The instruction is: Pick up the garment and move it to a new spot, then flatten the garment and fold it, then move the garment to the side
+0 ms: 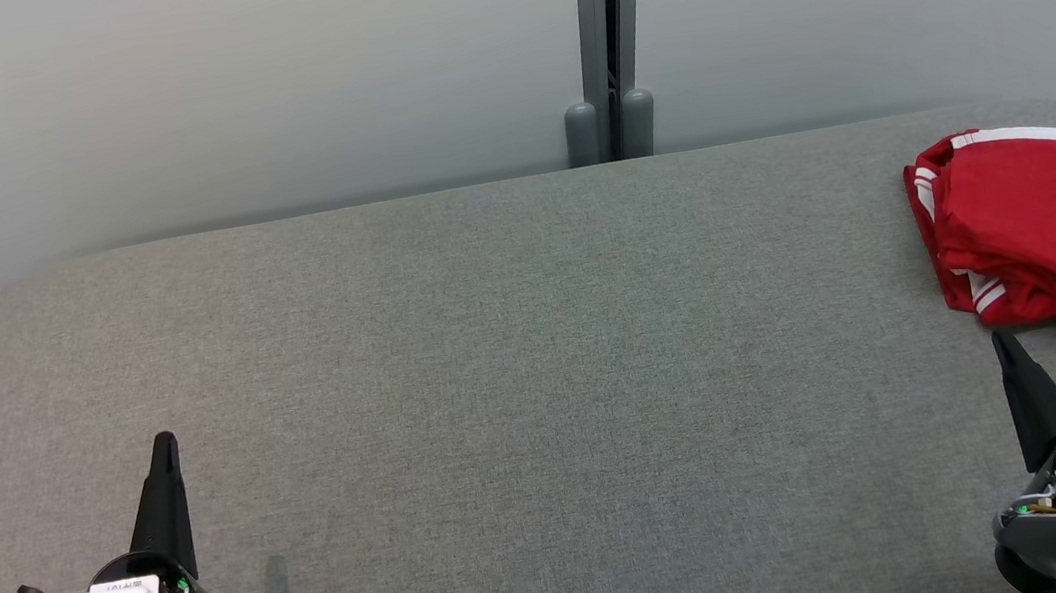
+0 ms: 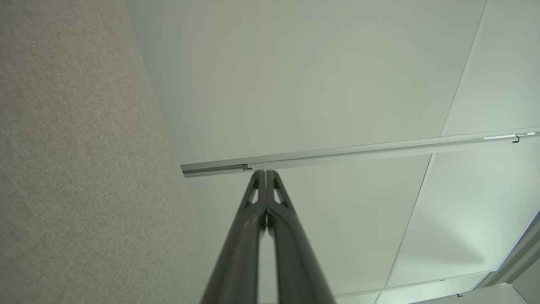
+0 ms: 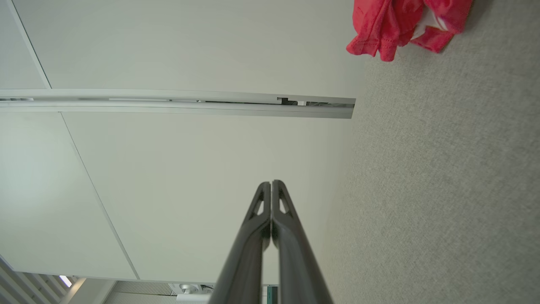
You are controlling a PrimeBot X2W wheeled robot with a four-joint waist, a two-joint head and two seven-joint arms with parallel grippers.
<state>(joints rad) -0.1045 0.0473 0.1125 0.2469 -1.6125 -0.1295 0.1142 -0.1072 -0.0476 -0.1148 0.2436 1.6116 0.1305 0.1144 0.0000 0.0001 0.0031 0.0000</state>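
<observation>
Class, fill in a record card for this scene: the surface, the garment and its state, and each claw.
surface: grey cloth-covered table
item: garment, red with white stripes
place: far right of the table
state: crumpled, not yet flattened or folded
left claw: shut, empty
right claw: shut, empty, near the garment, apart from it

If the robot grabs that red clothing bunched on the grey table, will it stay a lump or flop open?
Probably flop: the red garment lies crumpled in soft folds, so it should droop from wherever it is pinched. It looks thin, so likely light. On the cloth-covered table, pushing would probably bunch it rather than slide it.
</observation>
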